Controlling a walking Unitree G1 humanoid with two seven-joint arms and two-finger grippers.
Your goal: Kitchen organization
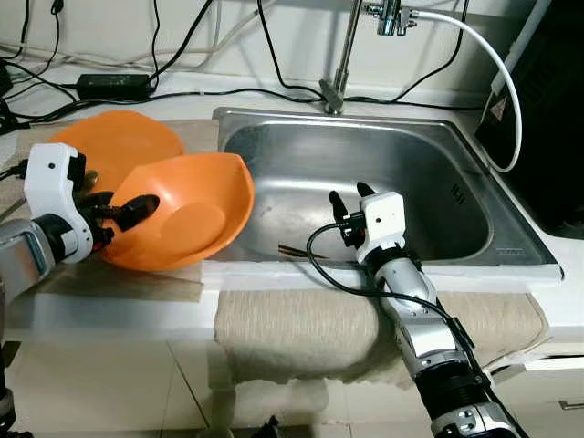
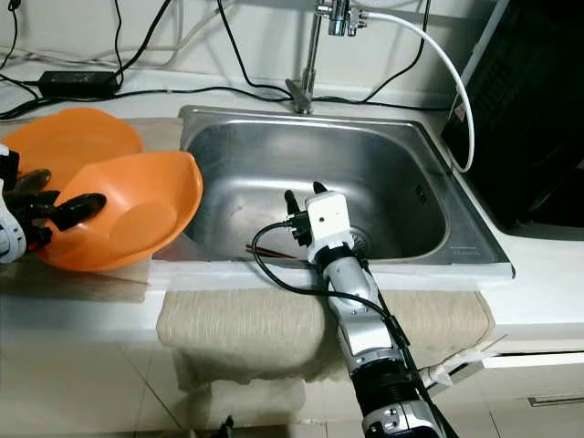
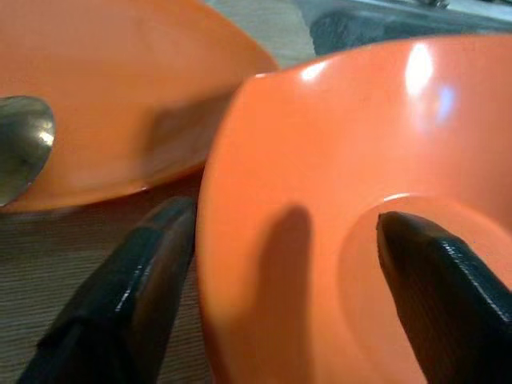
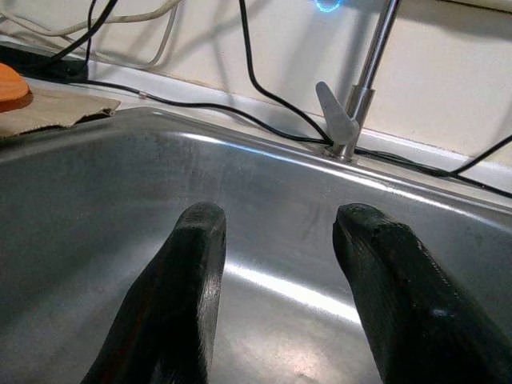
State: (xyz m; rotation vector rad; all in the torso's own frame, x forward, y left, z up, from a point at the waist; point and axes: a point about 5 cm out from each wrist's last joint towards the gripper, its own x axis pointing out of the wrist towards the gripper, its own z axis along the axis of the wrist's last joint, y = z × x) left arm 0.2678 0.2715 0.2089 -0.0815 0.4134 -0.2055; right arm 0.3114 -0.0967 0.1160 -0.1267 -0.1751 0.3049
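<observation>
My left gripper [image 1: 128,212] is open around the rim of an orange bowl [image 1: 196,219] over the counter just left of the sink [image 1: 365,119]. In the left wrist view one finger [image 3: 128,296] lies outside the bowl's wall and the other inside it. A second orange bowl [image 1: 114,146] rests on a beige mat behind, with a metal spoon [image 3: 20,144] in it. My right gripper [image 1: 349,193] hangs open over the front of the steel basin, nothing between its fingers [image 4: 192,272].
A faucet [image 1: 339,87] stands behind the sink, with a white hose [image 1: 493,64] curving right. Thin brown sticks [image 1: 292,248] lie at the basin's front. A beige towel [image 1: 301,328] drapes the counter edge. Black cables and an adapter [image 1: 114,87] line the back; a black appliance [image 1: 547,109] is right.
</observation>
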